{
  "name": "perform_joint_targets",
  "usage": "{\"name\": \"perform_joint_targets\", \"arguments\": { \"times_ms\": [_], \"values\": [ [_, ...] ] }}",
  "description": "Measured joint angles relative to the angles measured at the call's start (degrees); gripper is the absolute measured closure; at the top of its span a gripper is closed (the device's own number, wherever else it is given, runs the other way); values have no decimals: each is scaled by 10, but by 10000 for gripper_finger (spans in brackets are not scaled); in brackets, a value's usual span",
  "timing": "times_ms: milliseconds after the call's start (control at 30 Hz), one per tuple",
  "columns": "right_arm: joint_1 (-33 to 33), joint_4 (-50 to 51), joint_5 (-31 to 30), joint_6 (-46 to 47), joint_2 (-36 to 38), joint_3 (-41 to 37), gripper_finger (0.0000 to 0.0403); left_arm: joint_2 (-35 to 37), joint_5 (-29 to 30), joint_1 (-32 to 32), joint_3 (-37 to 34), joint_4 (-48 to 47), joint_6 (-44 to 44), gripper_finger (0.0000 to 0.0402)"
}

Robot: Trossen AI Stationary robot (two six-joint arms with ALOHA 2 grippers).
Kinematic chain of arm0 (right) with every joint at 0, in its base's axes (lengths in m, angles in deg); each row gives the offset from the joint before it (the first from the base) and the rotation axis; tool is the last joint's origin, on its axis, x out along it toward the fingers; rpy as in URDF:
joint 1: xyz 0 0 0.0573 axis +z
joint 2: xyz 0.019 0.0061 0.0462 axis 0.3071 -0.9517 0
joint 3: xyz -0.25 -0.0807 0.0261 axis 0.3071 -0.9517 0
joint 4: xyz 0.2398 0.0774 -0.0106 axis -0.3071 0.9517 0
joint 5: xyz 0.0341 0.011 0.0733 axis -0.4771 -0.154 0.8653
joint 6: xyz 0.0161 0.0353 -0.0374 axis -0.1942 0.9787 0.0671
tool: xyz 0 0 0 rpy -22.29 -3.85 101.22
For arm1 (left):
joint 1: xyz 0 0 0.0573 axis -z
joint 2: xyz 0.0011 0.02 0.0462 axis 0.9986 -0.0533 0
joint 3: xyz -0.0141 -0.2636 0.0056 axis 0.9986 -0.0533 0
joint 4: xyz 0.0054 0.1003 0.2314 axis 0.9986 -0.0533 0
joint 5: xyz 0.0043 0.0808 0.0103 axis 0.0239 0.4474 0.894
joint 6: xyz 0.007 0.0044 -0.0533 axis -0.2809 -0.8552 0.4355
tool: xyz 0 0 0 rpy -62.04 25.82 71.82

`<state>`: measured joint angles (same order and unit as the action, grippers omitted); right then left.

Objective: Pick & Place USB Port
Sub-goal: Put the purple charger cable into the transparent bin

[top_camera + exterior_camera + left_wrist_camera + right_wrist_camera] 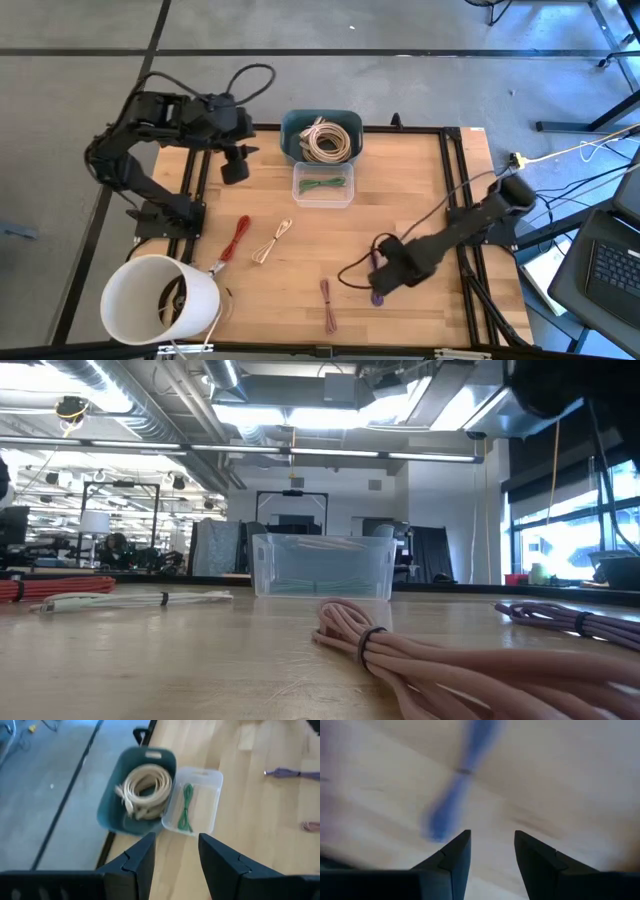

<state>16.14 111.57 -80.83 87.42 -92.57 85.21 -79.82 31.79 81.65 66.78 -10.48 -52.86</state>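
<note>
One purple cable [377,297] | just beneath right gripper [380,283] | fingers parted

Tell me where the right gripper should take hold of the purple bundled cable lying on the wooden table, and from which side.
Probably at its tied waist, from straight above. The purple bundled cable lies flat on the wooden table, pinched narrow at a dark band with looser loops either side. The open right gripper hovers close over it, fingers off to one side of that line.

teal bin [292,128], green cable [324,184], red cable [236,238], purple cable [377,297]
</note>
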Motion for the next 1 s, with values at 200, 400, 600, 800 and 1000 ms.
{"name": "perform_joint_targets", "arguments": {
  "times_ms": [200, 400, 600, 800, 1000],
  "values": [
    [17, -151, -107, 79, 97, -98, 250, 164, -6, 32, -194, 123, 77, 258],
    [18, -147, -104, 94, 139, -124, 250, 400, -54, 104, -488, 436, 120, 258],
    [10, -144, -105, 96, 135, -124, 250, 599, -64, 133, -764, 680, 163, 258],
    [5, -158, -91, 96, 129, -141, 250, 712, -33, 134, -896, 734, 207, 258],
    [-8, -308, -60, 96, 129, -227, 250, 753, -23, 134, -923, 732, 208, 258]
  ]
}}
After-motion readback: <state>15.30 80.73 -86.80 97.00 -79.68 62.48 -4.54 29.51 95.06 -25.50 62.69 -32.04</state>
